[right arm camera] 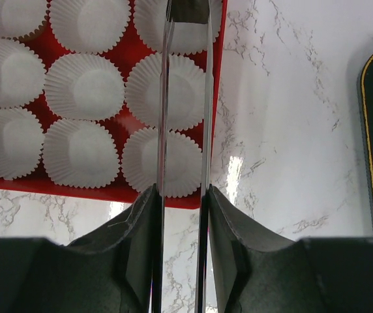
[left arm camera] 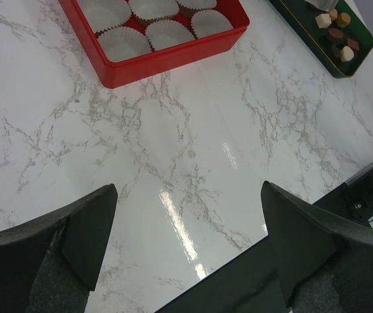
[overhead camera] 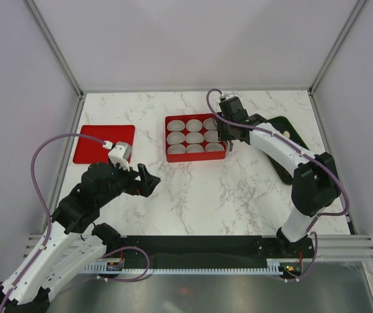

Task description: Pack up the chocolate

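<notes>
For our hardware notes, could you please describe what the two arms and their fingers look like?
Both the left arm and the right arm have white shells between black joints, with a purple cable looping along each. The left wrist carries a small white-and-silver box. The fingers are matte black and wedge-shaped.

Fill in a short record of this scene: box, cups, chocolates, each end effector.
Box: red square plastic box, open, on the marble table
Cups: white fluted paper cups inside it; those in view look empty
Chocolates: small brown, tan and cream lumps on the dark green tray
Left end effector: open, empty, above bare table
Right end effector: partly open around thin metal tweezers, tips over the box
</notes>
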